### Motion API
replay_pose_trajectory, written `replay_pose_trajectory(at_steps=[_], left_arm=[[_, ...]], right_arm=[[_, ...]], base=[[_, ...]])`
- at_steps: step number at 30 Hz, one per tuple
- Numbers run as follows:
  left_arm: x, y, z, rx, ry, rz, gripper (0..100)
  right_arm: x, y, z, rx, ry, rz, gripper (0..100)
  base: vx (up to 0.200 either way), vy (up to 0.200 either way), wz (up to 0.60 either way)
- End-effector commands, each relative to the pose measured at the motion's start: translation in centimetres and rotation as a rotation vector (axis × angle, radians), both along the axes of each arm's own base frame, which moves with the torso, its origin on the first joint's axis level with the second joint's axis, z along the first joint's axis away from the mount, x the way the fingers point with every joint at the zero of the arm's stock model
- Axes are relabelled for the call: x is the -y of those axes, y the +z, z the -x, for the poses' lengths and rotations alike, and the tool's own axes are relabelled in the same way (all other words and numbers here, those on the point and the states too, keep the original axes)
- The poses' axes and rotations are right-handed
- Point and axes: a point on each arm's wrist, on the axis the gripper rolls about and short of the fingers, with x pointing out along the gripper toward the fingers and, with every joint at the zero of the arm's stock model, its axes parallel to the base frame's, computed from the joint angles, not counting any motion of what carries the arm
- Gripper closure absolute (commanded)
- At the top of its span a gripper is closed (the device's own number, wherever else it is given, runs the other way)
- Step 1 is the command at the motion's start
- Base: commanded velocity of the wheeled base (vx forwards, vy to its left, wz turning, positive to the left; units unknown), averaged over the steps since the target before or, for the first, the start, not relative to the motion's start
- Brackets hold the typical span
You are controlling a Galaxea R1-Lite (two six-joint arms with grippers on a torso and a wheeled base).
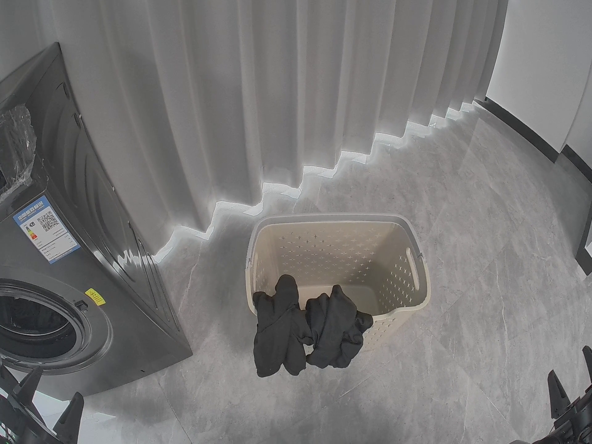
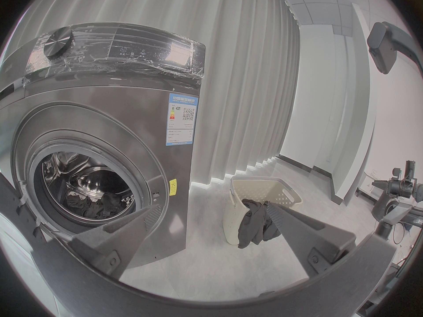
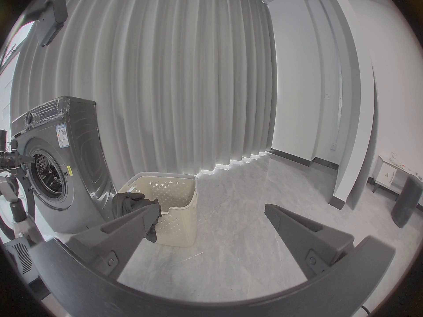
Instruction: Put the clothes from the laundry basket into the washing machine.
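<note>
Black clothes [image 1: 308, 331] overhang the laundry basket [image 1: 336, 218], grabbable.
Washing machine [image 1: 92, 235] gapes at nine o'clock; left gripper [image 1: 54, 390], right gripper [image 1: 568, 365] released.

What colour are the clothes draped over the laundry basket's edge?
Dark charcoal, nearly black clothes, clearest in the head view.

Light is seeping under the curtain [image 1: 246, 94] hem — a bright strip is glowing along the floor [image 1: 481, 229]. Glare is glinting off the washing machine [image 1: 126, 260] side; wrist views are bowing strongly, corners darkening.
</note>
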Motion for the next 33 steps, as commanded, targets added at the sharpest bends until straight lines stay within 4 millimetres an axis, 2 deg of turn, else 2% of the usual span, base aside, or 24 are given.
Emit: replay_pose_trajectory(at_steps=[1, 13, 22, 33], left_arm=[[0.01, -0.42, -0.1, -0.017, 0.0, -0.001, 0], [0.02, -0.4, -0.1, -0.016, -0.003, 0.003, 0], [0.02, -0.4, -0.1, -0.017, -0.003, 0.006, 0], [0.02, -0.4, -0.1, -0.017, -0.004, 0.007, 0]], right_arm=[[0.0, -0.51, -0.07, -0.009, 0.0, 0.001, 0], [0.0, -0.51, -0.07, -0.009, 0.0, 0.001, 0], [0.0, -0.51, -0.07, -0.009, 0.002, -0.002, 0], [0.01, -0.51, -0.06, -0.008, 0.005, -0.002, 0]], base=[[0.0, 0.0, 0.0], [0.0, 0.0, 0.0], [0.0, 0.0, 0.6], [0.0, 0.0, 0.0]])
